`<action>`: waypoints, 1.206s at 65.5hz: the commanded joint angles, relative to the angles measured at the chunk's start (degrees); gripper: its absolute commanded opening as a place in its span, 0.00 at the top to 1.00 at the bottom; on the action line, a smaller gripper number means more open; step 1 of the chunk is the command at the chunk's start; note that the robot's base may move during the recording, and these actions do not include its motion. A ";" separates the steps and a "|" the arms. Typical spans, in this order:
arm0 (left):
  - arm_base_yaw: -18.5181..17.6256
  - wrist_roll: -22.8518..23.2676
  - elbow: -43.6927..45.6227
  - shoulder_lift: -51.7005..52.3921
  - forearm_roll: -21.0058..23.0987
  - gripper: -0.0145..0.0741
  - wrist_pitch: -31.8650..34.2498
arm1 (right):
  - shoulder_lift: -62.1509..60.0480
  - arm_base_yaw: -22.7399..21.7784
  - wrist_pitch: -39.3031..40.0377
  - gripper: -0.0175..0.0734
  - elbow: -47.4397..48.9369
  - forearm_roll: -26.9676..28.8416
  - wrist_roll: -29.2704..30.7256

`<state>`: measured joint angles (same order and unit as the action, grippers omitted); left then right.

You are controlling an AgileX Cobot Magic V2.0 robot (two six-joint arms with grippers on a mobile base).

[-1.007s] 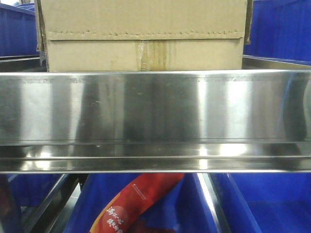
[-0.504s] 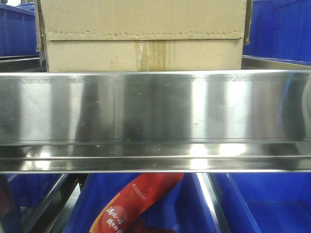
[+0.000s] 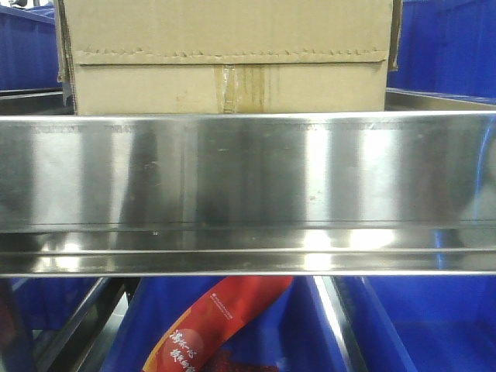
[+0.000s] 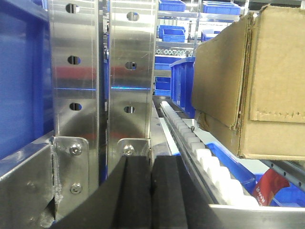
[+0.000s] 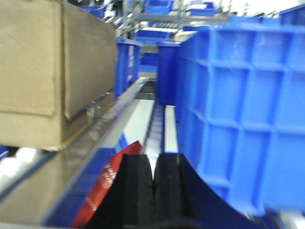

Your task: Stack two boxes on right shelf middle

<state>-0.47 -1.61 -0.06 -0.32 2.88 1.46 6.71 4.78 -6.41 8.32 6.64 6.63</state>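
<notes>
Left end effector [image 4: 151,191]: lower centre of its wrist view; pads pressed together, holding nothing.
Right end effector [image 5: 153,183]: lower centre; closed, empty.
Shelf [image 3: 248,170]: mirror-like lip spans mid frame.
Box [image 3: 229,54]: upper centre, resting on the shelf.
Procedure: judged a retreat phase; back both arms out straight, staying off the box sides and the blue bins [image 5: 238,109].
Hidden: box top cropped; a second box cannot be confirmed. Right wrist view is blurred.

The front view faces the shelf [image 3: 248,170] lip squarely and very near, the box [image 3: 229,58] at frame top. Both wrist views look forward along the rack from either side, each catching that box's end.
</notes>
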 commanded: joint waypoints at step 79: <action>0.18 -0.25 0.06 0.32 0.23 0.96 0.93 | -6.71 -1.30 3.98 0.98 -8.32 -0.51 -0.12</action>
<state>-0.47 -1.70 -0.08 -0.32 2.88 1.56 0.22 3.76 -3.77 0.00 6.64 6.51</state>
